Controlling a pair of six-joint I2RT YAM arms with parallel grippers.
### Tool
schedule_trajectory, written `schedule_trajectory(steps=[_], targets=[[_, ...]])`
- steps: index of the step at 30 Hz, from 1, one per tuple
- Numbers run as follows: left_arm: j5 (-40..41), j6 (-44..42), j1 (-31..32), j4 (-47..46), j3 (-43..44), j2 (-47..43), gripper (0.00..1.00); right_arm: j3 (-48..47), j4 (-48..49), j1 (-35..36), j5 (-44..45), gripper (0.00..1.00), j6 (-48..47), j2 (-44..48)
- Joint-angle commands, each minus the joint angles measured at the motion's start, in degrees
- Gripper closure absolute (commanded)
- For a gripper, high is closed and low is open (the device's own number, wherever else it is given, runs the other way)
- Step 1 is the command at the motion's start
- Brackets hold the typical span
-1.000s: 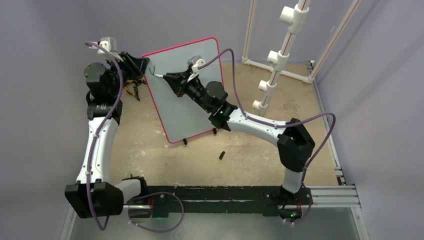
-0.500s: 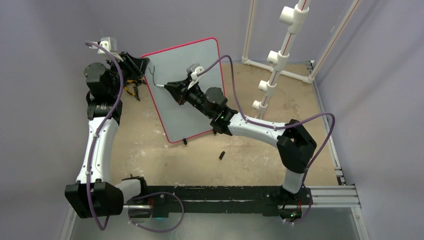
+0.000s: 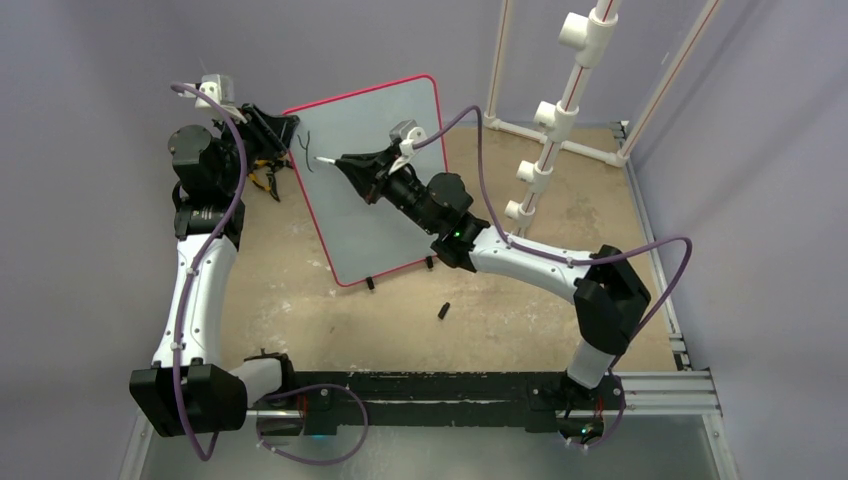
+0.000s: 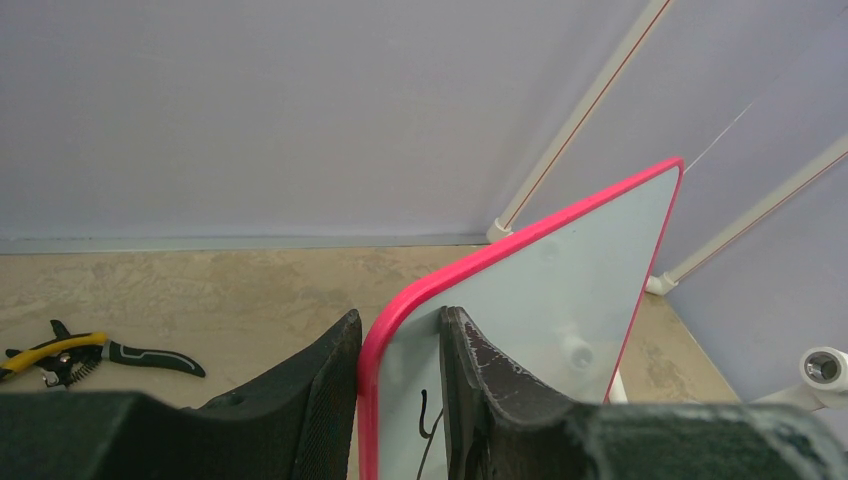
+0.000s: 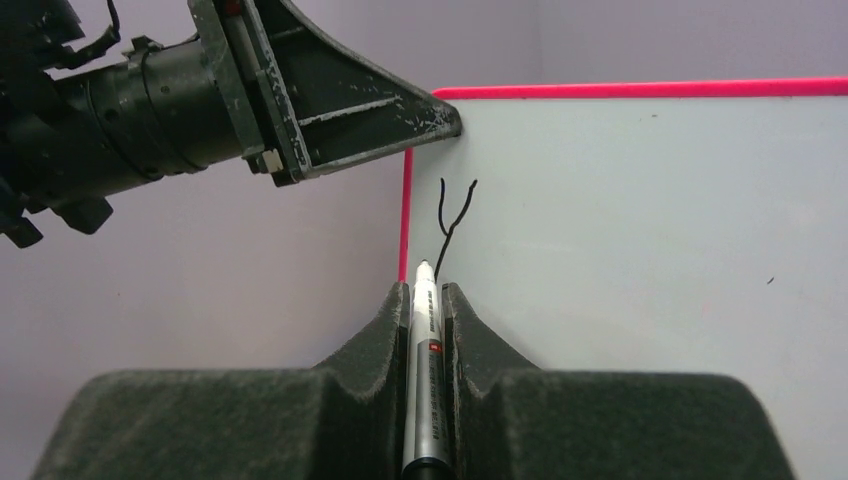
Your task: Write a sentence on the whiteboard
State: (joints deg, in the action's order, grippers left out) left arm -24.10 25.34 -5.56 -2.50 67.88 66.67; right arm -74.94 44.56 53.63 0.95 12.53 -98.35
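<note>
The whiteboard (image 3: 352, 215) stands tilted on the table, white with a red-pink rim. My left gripper (image 4: 400, 315) is shut on its top-left corner (image 3: 288, 125), one finger on each face. My right gripper (image 5: 425, 290) is shut on a silver-and-white marker (image 5: 425, 380) and reaches across the board (image 5: 650, 250). In the top view this gripper (image 3: 345, 160) points left, with the marker tip (image 3: 320, 158) near the left rim. Of the sentence, one black forked stroke like a "Y" (image 5: 452, 215) shows, just above the tip. The same stroke (image 4: 428, 415) shows between my left fingers.
Yellow-handled pliers (image 4: 70, 352) lie on the table left of the board, behind the left arm (image 3: 262, 180). A white pipe frame (image 3: 560, 110) stands at the back right. A small black cap (image 3: 443, 311) lies in front of the board's black feet (image 3: 370, 284).
My right gripper carried the marker down the board's left side, then back up and slightly right. The black stroke has grown into a forked Y shape. The left gripper has not moved.
</note>
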Motion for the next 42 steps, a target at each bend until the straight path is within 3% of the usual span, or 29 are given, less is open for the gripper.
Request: schedule_trajectory(steps=[1,16,28,42], targets=[[-1.8,-0.2,0.3,-0.9,0.2,-0.4,0.69,-3.9,1.3,-0.2,0.8,1.00,-1.4,-0.2],[-2.1,-0.3,0.2,-0.9,0.3,-0.2,0.69,-6.7,-0.7,-1.4,4.2,1.00,-0.7,-3.6],[-2.0,-0.4,0.2,-0.9,0.3,-0.2,0.69,-7.6,-2.4,-1.9,-0.5,1.00,-2.5,-5.0],[-1.8,-0.6,0.3,-0.8,0.2,-0.4,0.69,-3.6,-5.1,-1.9,0.2,1.00,-3.4,-3.3]])
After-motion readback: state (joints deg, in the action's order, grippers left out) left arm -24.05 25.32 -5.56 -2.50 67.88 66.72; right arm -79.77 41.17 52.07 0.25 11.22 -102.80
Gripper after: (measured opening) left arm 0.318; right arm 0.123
